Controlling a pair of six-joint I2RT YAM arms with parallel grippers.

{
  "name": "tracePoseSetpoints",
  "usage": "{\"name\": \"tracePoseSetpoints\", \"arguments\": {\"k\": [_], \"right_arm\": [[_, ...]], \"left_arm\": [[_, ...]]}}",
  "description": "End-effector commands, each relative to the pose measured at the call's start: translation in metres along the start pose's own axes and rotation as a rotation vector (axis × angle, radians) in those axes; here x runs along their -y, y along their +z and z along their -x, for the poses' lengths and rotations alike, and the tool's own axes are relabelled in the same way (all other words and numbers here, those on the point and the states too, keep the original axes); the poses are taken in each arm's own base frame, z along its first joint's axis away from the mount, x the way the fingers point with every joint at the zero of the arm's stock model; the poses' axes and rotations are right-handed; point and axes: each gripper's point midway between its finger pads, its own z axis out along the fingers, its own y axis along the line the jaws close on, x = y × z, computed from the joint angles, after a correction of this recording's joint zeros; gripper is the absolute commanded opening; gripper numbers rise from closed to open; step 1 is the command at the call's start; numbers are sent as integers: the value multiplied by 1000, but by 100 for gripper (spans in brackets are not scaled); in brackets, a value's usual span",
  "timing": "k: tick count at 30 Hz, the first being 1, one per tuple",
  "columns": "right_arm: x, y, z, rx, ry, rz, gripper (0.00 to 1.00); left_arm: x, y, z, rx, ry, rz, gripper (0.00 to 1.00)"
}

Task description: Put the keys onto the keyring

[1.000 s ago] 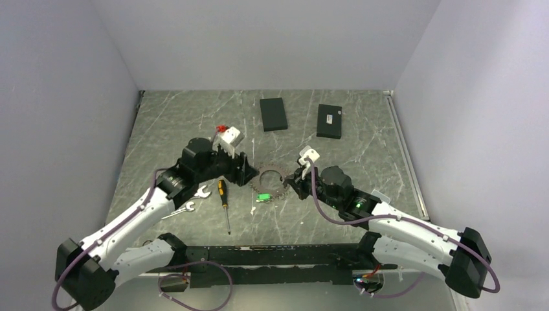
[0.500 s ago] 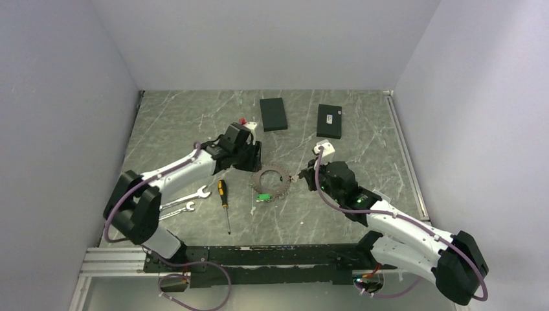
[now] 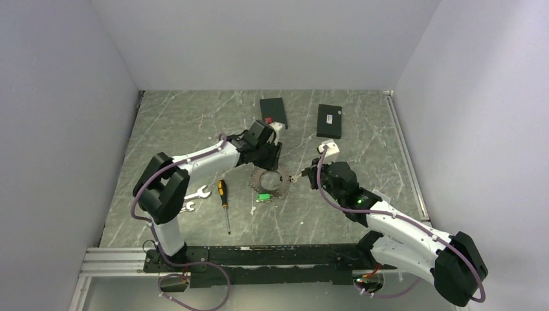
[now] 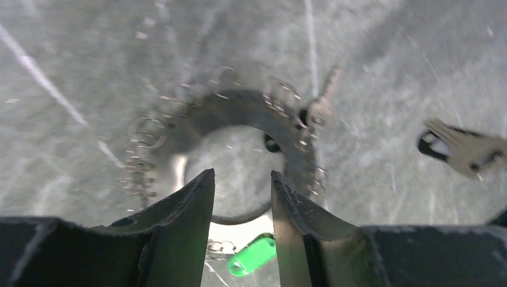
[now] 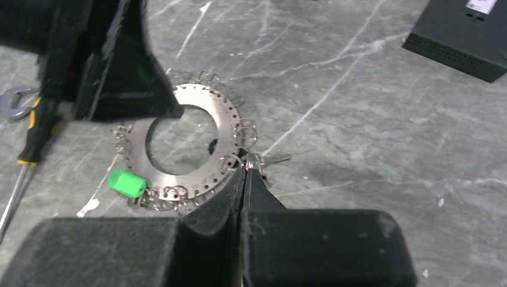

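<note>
The keyring (image 4: 239,110) lies flat at centre frame; left gripper (image 4: 242,174), parted and empty, hovers above, likely to steady it, while right gripper (image 5: 244,171), closed, is held above a key (image 5: 273,159) at its rim.

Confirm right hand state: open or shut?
Shut. In the right wrist view the right hand shows both black fingers pressed together, no gap, tips at the rim of the large flat grey metal keyring.

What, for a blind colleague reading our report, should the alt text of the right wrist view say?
The shut right gripper has its tips at the edge of a flat metal keyring, beside a small key on the grey table. The left gripper hangs over the ring's upper left; a green tag sits at its lower left.
</note>
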Motion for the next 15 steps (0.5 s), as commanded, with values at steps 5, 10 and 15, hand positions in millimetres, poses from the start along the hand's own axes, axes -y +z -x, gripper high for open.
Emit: {"name": "tracePoseSetpoints", "arguments": {"k": [5, 10, 15], "right_arm": [[31, -3, 10, 71, 45, -179, 0], [36, -5, 9, 73, 53, -205, 0], [36, -5, 9, 82, 57, -201, 0]], "left_arm": [[62, -16, -44, -163, 353, -414, 52], [54, -7, -65, -226, 429, -434, 60], [59, -6, -80, -168, 512, -499, 61]]}}
